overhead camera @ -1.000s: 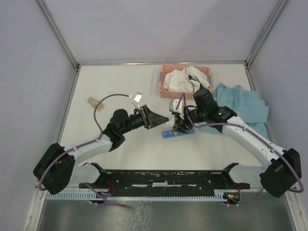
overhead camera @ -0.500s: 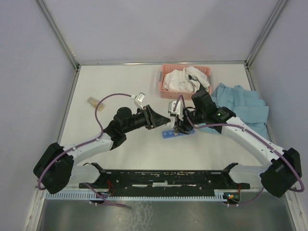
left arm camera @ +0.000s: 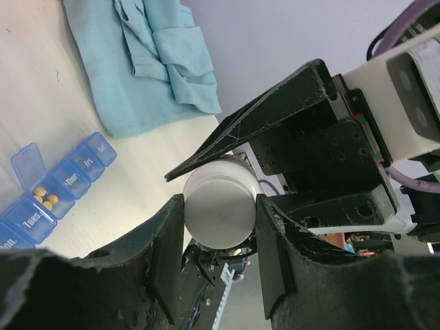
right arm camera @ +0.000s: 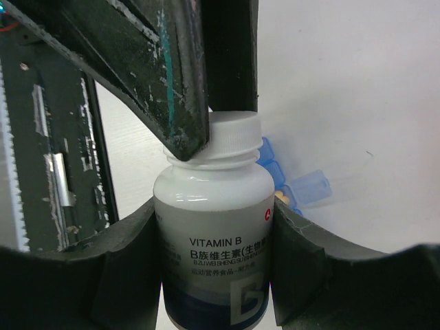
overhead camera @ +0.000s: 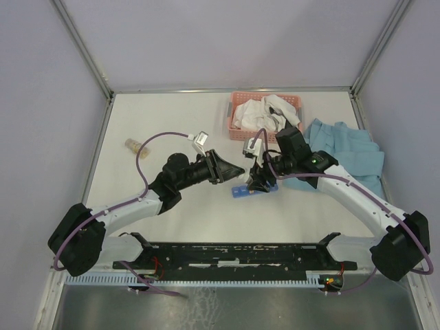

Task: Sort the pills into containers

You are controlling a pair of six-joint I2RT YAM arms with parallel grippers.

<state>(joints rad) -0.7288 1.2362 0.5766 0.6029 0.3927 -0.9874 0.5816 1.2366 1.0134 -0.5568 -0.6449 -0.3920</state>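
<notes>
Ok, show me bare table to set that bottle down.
Bare table lies between the small clear bottle and the pink basket, and between the pill organiser and the black rail. Crowded at centre, where left tool and right tool grip the vitamin bottle beside the blue cloth.

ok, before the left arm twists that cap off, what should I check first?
1. Right gripper on the bottle: ok, fingers on both sides of the body.
2. Left gripper on the cap: ok, a finger against each side.
3. Cap seated on the bottle neck: ok, right wrist view shows it on.
4. Bottle upright: cannot tell, the arms hide it from above.
5. Pill organiser ready: ok, one lid is up and that compartment holds yellow pills.
6. Organiser close by: ok, on the table beside the grippers.
</notes>
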